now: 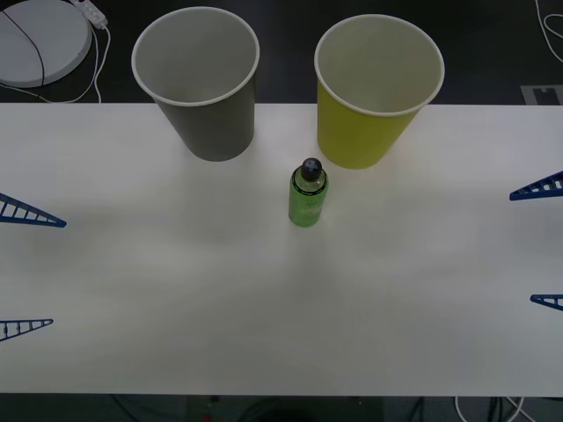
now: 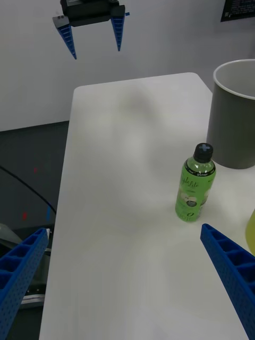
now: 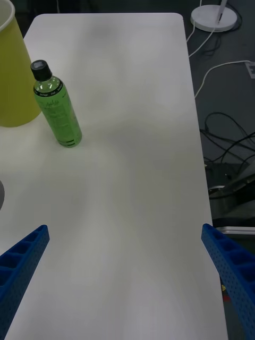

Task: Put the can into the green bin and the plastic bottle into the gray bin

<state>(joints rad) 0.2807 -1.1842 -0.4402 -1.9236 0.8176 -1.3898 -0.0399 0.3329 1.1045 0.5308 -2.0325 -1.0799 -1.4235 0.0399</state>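
- We are viewing the plastic bottle (image 1: 309, 193) standing upright on the white desk (image 1: 264, 308), just in front of the gap between the gray bin (image 1: 198, 79) and the green bin (image 1: 376, 88), nearer the green one and apart from both.
- We are seeing no can on the desk; the bottle is the one item awaiting sorting.
- We are holding the left gripper (image 1: 26, 268) at the desk's left edge and the right gripper (image 1: 541, 242) at its right edge, each with fingers spread wide and empty, both well apart from the bottle.
- We are judging the bottle light but full-looking, stiff enough for a firm pinch, with a smooth, likely slippery label.
- We are recommending a hold across the labelled mid-body, below the black cap (image 3: 39, 67), since a high grasp may tip this narrow bottle.
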